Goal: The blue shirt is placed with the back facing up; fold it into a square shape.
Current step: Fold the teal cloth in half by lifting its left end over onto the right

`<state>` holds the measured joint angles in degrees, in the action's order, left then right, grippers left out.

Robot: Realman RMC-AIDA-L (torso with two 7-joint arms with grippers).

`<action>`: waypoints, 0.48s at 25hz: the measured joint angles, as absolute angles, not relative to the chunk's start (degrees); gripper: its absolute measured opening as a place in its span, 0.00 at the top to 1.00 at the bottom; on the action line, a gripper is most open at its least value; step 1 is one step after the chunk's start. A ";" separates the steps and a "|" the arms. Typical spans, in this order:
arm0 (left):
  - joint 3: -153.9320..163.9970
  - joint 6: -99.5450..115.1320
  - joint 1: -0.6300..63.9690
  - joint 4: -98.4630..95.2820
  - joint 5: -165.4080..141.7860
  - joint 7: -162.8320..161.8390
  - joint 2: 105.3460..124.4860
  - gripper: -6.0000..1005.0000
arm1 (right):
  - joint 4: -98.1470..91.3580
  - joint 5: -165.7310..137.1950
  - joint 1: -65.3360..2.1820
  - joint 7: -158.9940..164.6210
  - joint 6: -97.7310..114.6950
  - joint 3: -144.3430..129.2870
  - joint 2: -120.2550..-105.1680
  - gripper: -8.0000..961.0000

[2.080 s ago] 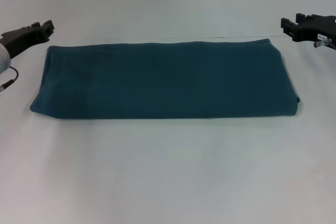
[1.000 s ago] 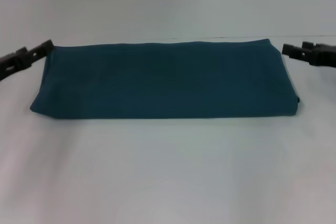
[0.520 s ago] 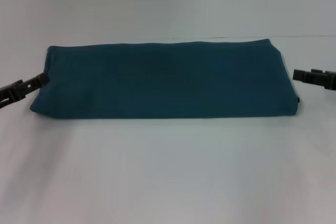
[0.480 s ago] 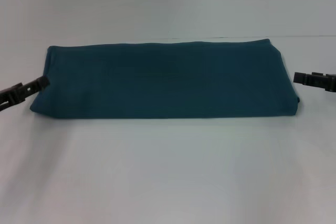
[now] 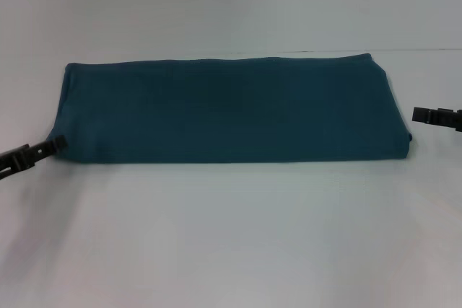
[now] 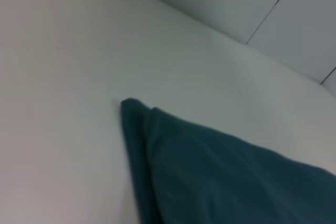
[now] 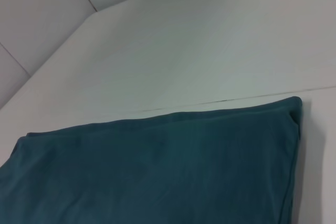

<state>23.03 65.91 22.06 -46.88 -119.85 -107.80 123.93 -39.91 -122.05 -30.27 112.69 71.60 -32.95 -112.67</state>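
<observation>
Head view: the blue shirt (image 5: 227,110) lies folded into a long band across the middle of the white table (image 5: 231,236), plain side up. The left gripper (image 5: 56,143) sits at the band's lower left corner; the right gripper (image 5: 419,114) is just beside its right edge. Whether either pincer is spread I cannot tell.

Left wrist view: a shirt corner fills the lower right.

Right wrist view: the shirt covers the lower half.

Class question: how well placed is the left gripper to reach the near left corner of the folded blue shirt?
Probably well placed: the left gripper sits right at that corner of the blue shirt, with only bare table around it and nothing in the way.
</observation>
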 joint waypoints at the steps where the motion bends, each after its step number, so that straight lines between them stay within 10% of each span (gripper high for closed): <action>1: 23.16 65.25 22.19 -46.38 -120.27 -107.80 123.93 0.09 | -39.91 -122.09 -30.26 112.71 71.61 -32.92 -112.66 0.22; 12: 24.86 60.86 23.37 -44.16 -121.82 -107.82 123.93 0.09 | -39.83 -122.17 -30.23 112.76 71.68 -33.04 -112.70 0.22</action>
